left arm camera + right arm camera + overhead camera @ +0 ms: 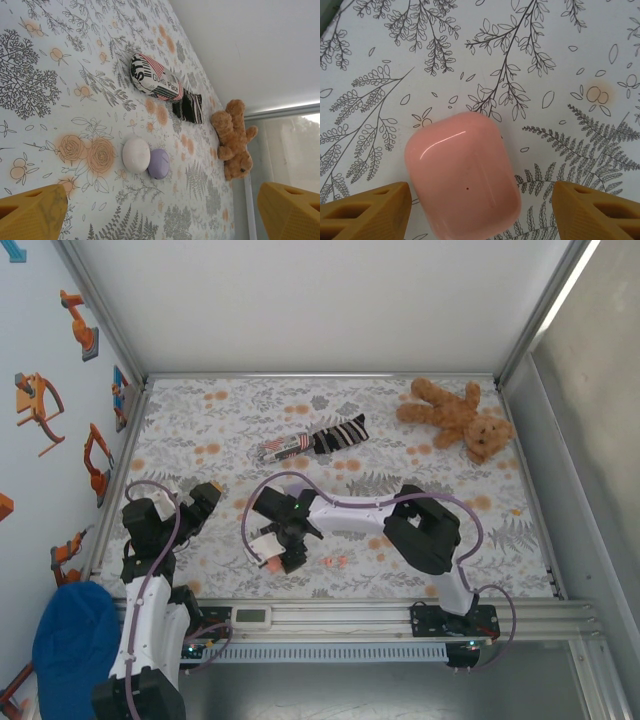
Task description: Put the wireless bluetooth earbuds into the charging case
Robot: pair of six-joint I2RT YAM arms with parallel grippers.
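The salmon-pink charging case (462, 175) lies closed on the floral table cloth, and shows again in the top view (272, 563). My right gripper (480, 215) is open and straddles the case. Its left finger (367, 212) sits almost against the case side, while its right finger (595, 212) stands a clear gap away. Two tiny coral-red earbuds (335, 561) lie on the cloth just right of my right gripper (276, 556). My left gripper (203, 498) hovers at the left, wide open and holding nothing (162, 215).
A white case (136, 155) and a purple case (159, 163) touch each other ahead of the left gripper. A printed pouch with a striped dark sock (312, 439) lies mid-table. A teddy bear (460, 418) rests at the back right. Metal frame rails edge the table.
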